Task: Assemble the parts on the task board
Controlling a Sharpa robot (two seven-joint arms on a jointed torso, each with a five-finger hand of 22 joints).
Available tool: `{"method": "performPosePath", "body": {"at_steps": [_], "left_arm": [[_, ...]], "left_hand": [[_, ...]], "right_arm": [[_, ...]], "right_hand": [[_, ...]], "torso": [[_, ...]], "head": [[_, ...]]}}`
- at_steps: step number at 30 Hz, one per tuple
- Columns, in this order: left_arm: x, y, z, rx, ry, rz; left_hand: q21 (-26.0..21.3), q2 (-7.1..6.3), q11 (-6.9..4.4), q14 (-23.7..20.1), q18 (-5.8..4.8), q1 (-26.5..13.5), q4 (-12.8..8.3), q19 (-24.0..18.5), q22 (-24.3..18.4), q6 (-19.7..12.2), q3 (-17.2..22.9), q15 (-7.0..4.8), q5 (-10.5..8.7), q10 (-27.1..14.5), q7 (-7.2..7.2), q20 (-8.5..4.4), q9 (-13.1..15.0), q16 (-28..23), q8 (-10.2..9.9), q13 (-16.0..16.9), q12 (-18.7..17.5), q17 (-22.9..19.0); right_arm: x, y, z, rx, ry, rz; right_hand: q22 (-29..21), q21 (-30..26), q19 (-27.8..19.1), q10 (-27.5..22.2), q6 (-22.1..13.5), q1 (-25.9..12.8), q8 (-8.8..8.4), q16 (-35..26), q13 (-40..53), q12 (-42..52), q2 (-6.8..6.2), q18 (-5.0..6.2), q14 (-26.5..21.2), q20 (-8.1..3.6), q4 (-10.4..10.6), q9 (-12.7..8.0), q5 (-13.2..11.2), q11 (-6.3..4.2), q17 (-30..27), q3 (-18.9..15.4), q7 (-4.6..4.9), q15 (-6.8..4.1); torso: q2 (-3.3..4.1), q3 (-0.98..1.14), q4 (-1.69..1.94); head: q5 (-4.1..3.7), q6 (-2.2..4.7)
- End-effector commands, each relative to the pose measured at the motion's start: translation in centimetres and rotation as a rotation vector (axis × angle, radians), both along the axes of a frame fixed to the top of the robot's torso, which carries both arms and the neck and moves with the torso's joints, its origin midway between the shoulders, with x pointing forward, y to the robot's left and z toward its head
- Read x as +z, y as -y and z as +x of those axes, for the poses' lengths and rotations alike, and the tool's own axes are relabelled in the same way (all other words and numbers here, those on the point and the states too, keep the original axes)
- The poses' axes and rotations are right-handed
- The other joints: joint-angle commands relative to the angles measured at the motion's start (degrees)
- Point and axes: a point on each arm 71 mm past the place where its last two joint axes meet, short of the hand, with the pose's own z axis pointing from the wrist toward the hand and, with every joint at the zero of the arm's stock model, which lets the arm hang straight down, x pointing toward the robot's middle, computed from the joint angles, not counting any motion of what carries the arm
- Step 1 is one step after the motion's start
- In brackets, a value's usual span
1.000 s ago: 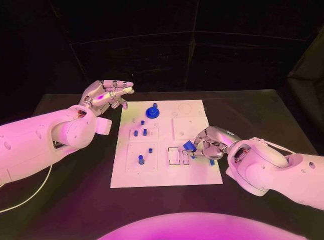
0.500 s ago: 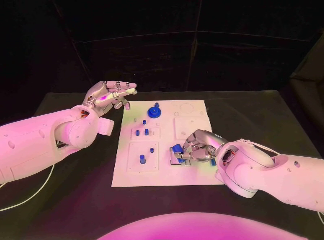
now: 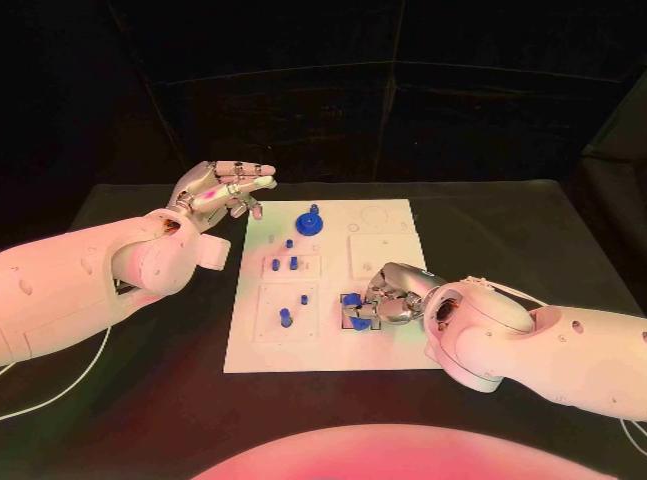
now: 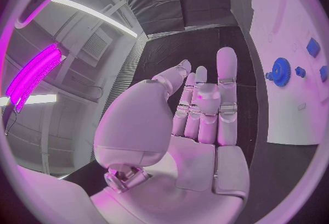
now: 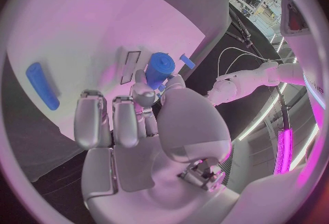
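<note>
On the board (image 3: pixel 323 350) I have my right hand (image 3: pixel 382 304) pinching a blue part (image 3: pixel 353 303) over the near slots, not yet seated as I judge it, while the gear (image 3: pixel 309 223) and pegs (image 3: pixel 284 265) already stand and my left hand (image 3: pixel 217 190) hovers empty, fingers apart.

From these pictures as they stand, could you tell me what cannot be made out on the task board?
- Head view: the slots under the right hand on the task board are hidden by its fingers.
- Right wrist view: whether the blue part it pinches is seated; fingertips cover its base.
- Left wrist view: the board's far side is cut off by the rim beyond the blue gear.
</note>
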Motion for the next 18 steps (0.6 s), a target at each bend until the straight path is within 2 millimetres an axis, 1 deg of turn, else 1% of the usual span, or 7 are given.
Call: {"method": "performPosePath", "body": {"at_steps": [1,5,6,9,13,16,18], "left_arm": [[0.14,0.25,-0.03,-0.014,0.002,-0.011],[0.14,0.33,-0.03,-0.015,0.002,-0.011],[0.15,0.33,-0.03,-0.016,0.002,-0.011],[0.14,0.29,-0.03,-0.015,0.002,-0.011],[0.14,0.25,-0.02,-0.014,0.002,-0.01],[0.13,0.28,-0.01,-0.014,0.002,-0.011],[0.13,0.29,-0.01,-0.015,0.002,-0.011]], "left_hand": [[-0.3,0.3,0.2,-0.4,0.79,0.1,0.1,-0.2,-0.1,-0.4,-0.4,0.1,0.25,-0.4,0.05,0.08,-0.1,0.0,0.3,0.1,0.2,0.1],[-0.3,0.46,0.17,-0.4,0.79,0.3,0.0,-0.1,-0.1,-0.4,-0.4,0.1,0.26,-0.5,0.03,0.09,-0.1,0.0,0.3,0.1,0.3,0.0],[-0.3,0.46,0.17,-0.4,0.79,0.3,0.0,-0.1,-0.1,-0.4,-0.4,0.1,0.26,-0.5,0.03,0.09,-0.1,0.0,0.3,0.1,0.3,0.0],[-0.3,0.46,0.17,-0.4,0.79,0.3,0.0,-0.1,-0.1,-0.4,-0.4,0.1,0.26,-0.5,0.03,0.09,-0.1,0.0,0.3,0.1,0.3,0.0],[-0.3,0.48,0.18,-0.4,0.79,0.3,0.0,-0.1,-0.1,-0.4,-0.4,0.1,0.26,-0.5,0.03,0.09,-0.1,0.0,0.3,0.1,0.3,0.0],[-0.3,0.48,0.18,-0.4,0.79,0.3,0.0,-0.1,-0.1,-0.4,-0.4,0.1,0.26,-0.5,0.03,0.09,-0.1,0.0,0.3,0.1,0.3,0.0],[-0.3,0.48,0.18,-0.4,0.79,0.3,0.0,-0.1,-0.1,-0.4,-0.4,0.1,0.26,-0.5,0.03,0.09,-0.1,0.0,0.3,0.1,0.3,0.0]], "right_arm": [[-0.02,0.01,0.19,-0.022,0.02,-0.029],[0.03,-0.1,0.36,-0.028,0.04,-0.031],[0.04,-0.12,0.39,-0.028,0.044,-0.032],[0.1,-0.16,0.45,-0.027,0.057,-0.035],[0.2,-0.16,0.47,-0.027,0.072,-0.037],[0.31,-0.16,0.43,-0.025,0.082,-0.033],[0.42,-0.2,0.35,-0.022,0.088,-0.027]], "right_hand": [[-0.1,-0.1,-0.1,0.2,1.3,-0.6,-0.3,-0.4,-0.2,-0.6,0.16,-0.86,2.3,-0.51,0.0,0.1,-1.3,-0.23,-0.2,-0.6,-1.46,-0.36],[-0.2,-0.1,-0.1,0.1,1.3,-0.8,-0.32,-0.5,-0.4,-1.1,0.12,-0.85,2.3,-0.52,0.0,0.2,-2.2,-0.21,-0.3,-0.9,-1.44,-0.35],[-0.2,-0.2,-0.1,0.0,1.2,-1.1,-0.32,-0.5,-0.6,-1.4,0.03,-0.85,2.3,-0.52,0.0,0.2,-3.3,-0.2,-0.3,-1.2,-1.42,-0.34],[-0.2,-0.2,-0.1,-0.1,1.2,-3.3,-0.29,-0.7,-1.1,-2.4,-0.33,-0.84,2.3,-0.5,0.1,0.4,-9.4,-0.12,-0.4,-2.9,-1.39,-0.3],[-0.5,-0.4,-0.2,-0.4,1.0,-9.1,-0.32,-1.0,-1.9,-3.9,-0.94,-0.79,2.2,-0.43,0.2,0.7,-16.0,-0.03,-0.8,-5.1,-1.27,-0.21],[-0.6,-0.5,-0.3,-0.6,0.8,-12.3,-0.34,-1.2,-2.3,-4.8,-1.72,-0.76,2.2,-0.37,0.2,0.8,-18.6,0.04,-1.0,-4.8,-1.2,-0.16],[-0.6,-0.6,-0.3,-0.6,0.7,-13.2,-0.33,-1.3,-2.3,-5.0,-2.22,-0.75,2.2,-0.35,0.2,0.9,-19.1,0.05,-0.9,-4.3,-1.18,-0.14]], "torso": [[0.01,0.02,-0.04],[-0.06,-0.01,0.06],[-0.06,0.0,0.1],[-0.05,0.01,0.08],[-0.03,0.04,-0.04],[-0.05,0.04,-0.04],[-0.05,0.06,-0.03]], "head": [[-0.03,0.05],[-0.2,0.01],[-0.24,-0.02],[-0.27,0.02],[-0.12,0.05],[-0.07,0.09],[-0.07,0.13]]}}
